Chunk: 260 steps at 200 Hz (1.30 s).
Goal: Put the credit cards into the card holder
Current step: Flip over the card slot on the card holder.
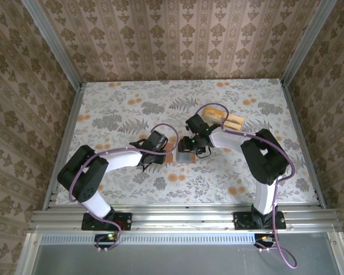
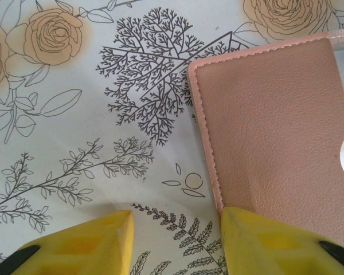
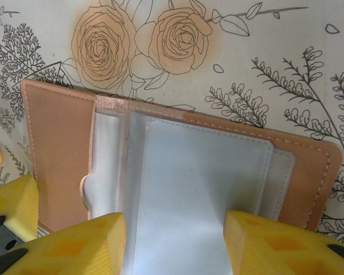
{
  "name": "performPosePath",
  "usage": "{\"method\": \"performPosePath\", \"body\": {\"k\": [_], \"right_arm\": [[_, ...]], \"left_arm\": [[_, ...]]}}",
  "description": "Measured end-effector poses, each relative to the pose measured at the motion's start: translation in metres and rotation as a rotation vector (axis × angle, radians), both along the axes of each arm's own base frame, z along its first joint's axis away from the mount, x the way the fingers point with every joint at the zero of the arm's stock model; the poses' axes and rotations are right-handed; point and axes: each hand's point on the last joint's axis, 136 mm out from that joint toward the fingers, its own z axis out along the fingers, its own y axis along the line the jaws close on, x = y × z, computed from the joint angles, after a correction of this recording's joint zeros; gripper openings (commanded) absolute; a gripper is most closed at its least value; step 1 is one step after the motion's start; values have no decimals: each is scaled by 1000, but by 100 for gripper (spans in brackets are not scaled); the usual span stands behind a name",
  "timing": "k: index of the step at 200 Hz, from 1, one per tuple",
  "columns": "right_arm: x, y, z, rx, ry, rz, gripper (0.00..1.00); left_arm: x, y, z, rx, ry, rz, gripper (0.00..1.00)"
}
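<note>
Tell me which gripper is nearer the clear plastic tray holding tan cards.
Right. The right gripper is above the open reddish-brown leather wallet, just in front of the clear plastic tray. The left gripper is at the wallet's opposite edge, farther off.

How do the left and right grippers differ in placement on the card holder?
The left gripper straddles the card holder edge, one finger over the table; the right gripper hangs wholly over it. The left faces plain leather; the right faces the clear sleeves. Both are open, holding nothing.
</note>
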Motion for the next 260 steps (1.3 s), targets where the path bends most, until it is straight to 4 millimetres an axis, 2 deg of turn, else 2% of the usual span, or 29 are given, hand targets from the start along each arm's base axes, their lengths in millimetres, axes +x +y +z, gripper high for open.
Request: {"method": "performPosePath", "body": {"k": [164, 260], "right_arm": [[2, 0, 2, -4, -6, 0, 49], [7, 19, 3, 99, 11, -22, 48]], "left_arm": [[0, -1, 0, -5, -1, -2, 44], [0, -2, -1, -7, 0, -7, 47]]}}
